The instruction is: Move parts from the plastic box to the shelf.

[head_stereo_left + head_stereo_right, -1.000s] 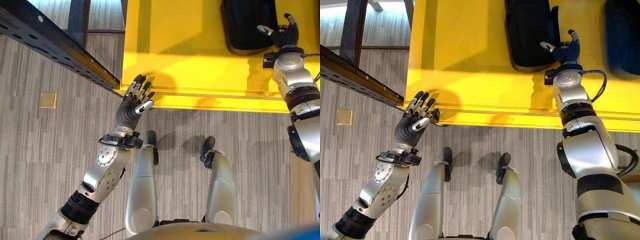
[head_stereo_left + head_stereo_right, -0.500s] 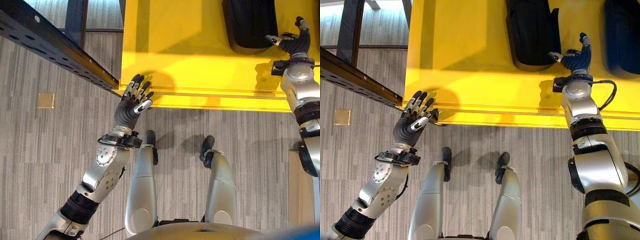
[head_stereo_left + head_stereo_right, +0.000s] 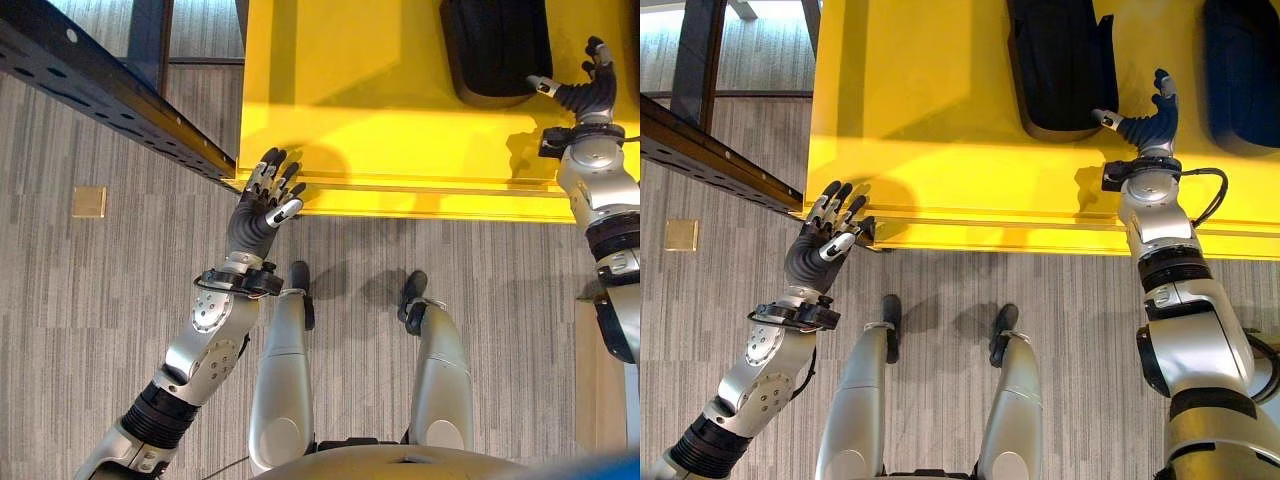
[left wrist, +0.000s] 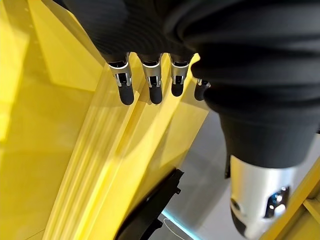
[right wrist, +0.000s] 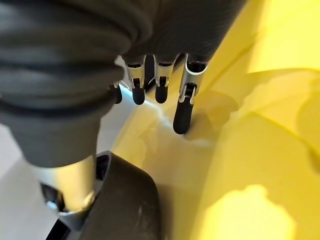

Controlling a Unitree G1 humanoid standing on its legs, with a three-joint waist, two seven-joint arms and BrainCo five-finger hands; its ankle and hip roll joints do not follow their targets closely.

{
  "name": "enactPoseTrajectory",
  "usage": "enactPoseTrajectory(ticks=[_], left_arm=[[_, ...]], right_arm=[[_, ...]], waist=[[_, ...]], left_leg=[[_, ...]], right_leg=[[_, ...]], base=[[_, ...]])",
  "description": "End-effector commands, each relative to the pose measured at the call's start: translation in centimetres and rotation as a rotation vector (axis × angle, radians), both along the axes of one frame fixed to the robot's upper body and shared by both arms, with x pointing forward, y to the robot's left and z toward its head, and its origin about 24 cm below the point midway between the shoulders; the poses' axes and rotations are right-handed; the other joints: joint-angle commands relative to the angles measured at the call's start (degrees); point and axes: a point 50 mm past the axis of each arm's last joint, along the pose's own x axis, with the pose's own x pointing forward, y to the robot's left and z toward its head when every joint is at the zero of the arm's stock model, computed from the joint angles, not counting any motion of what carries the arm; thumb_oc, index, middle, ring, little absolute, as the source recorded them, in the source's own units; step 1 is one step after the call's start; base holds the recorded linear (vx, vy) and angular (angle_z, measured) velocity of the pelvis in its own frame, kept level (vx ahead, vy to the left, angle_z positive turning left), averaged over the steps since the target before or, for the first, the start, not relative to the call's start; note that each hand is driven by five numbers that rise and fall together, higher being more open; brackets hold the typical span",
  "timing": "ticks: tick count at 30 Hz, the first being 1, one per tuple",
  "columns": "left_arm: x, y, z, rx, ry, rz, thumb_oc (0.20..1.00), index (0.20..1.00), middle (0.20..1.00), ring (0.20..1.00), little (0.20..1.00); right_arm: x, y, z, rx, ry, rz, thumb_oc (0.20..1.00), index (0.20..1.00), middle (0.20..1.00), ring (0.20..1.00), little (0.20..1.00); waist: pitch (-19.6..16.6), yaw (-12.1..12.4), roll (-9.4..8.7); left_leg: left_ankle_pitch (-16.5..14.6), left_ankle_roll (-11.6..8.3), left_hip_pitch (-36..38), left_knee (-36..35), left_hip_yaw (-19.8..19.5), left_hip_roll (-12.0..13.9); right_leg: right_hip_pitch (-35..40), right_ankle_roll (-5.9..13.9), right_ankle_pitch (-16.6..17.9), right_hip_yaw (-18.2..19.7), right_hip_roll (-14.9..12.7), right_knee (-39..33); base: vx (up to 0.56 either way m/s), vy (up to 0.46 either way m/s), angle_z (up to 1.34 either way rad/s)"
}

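R hand [image 3: 1143, 122] has shifted right along the black part [image 3: 1060, 60] in the yellow box [image 3: 940, 100], fingers open; L hand [image 3: 262, 198] open at box's near-left corner.

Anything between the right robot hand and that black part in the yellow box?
Nothing visible. The right robot hand is open inside the yellow box, right beside the black part, with its thumb tip over the part's edge. The left robot hand is open at the box's near corner.
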Motion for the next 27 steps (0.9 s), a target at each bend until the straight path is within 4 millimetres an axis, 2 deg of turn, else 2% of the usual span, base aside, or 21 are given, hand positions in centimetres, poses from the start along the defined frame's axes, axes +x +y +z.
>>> enactPoseTrajectory(ticks=[1,2,3,6,7,8,14,27], left_arm=[[-2.4,-1.2,11.1,-0.194,-0.621,-0.083,1.000,1.000,1.000,1.000,1.000],[-2.4,-1.2,11.1,-0.189,-0.624,-0.084,1.000,1.000,1.000,1.000,1.000],[-2.3,-1.2,11.1,-0.189,-0.623,-0.083,1.000,1.000,1.000,1.000,1.000],[-2.3,-1.1,11.1,-0.187,-0.622,-0.075,1.000,1.000,1.000,1.000,1.000],[-2.3,-1.1,11.2,-0.190,-0.625,-0.074,1.000,1.000,1.000,1.000,1.000],[-2.3,-1.1,11.1,-0.191,-0.622,-0.073,1.000,1.000,1.000,1.000,1.000],[-2.3,-0.9,11.1,-0.195,-0.620,-0.054,1.000,1.000,1.000,1.000,1.000],[-2.3,-0.5,11.0,-0.193,-0.623,-0.035,1.000,1.000,1.000,1.000,1.000]], right_arm=[[-0.1,0.5,-0.5,-0.026,0.002,0.025,1.000,1.000,1.000,1.000,1.000],[-0.2,0.8,-0.5,-0.032,-0.005,0.050,1.000,1.000,1.000,1.000,1.000],[-0.2,0.8,-0.5,-0.032,-0.003,0.050,1.000,1.000,1.000,1.000,1.000],[-0.4,1.4,-0.4,-0.051,-0.018,0.081,1.000,1.000,1.000,1.000,1.000],[-0.5,1.8,-0.3,-0.060,-0.031,0.099,1.000,1.000,1.000,1.000,1.000],[-0.6,1.9,-0.4,-0.063,-0.029,0.105,1.000,1.000,1.000,1.000,1.000],[-1.0,3.6,-0.2,-0.091,-0.068,0.176,1.000,1.000,1.000,1.000,1.000],[-1.7,4.5,-0.2,-0.123,-0.102,0.217,1.000,1.000,1.000,1.000,1.000]], waist=[[-2.1,-1.6,2.85],[-1.8,-1.7,2.64],[-2.1,-1.6,2.75],[-2.1,-1.6,2.69],[-1.9,-1.7,2.58],[-2.0,-1.6,2.70],[-1.9,-1.5,2.63],[-2.2,-1.4,2.49]], left_leg=[[-7.2,-5.25,5.2,0.6,-5.1,6.1],[-5.7,-4.92,4.5,0.5,-5.0,5.9],[-7.2,-5.21,5.1,0.7,-5.1,6.1],[-7.3,-5.16,5.0,0.9,-5.2,6.1],[-5.8,-4.87,4.3,0.7,-5.1,5.9],[-7.5,-5.15,5.1,0.9,-5.2,6.2],[-7.5,-5.08,5.0,1.0,-5.4,6.2],[-7.9,-4.91,4.2,1.9,-5.6,6.2]], right_leg=[[2.8,3.04,-3.3,3.2,-1.4,2.2],[2.2,2.61,-1.8,3.2,-1.5,1.7],[2.7,3.04,-3.3,3.2,-1.4,2.3],[2.6,3.07,-3.3,3.2,-1.4,2.4],[2.1,2.67,-1.9,3.1,-1.6,1.8],[2.6,3.10,-3.6,3.2,-1.5,2.6],[2.5,2.98,-4.0,3.2,-1.4,3.1],[2.0,2.95,-4.2,3.3,-1.4,3.7]], base=[[0.00,0.000,0.00],[0.10,-0.011,-0.03],[0.00,0.000,0.00],[0.01,-0.004,-0.01],[0.00,0.000,0.00],[0.00,0.000,0.00],[0.02,-0.003,0.00],[0.00,0.000,0.00]])
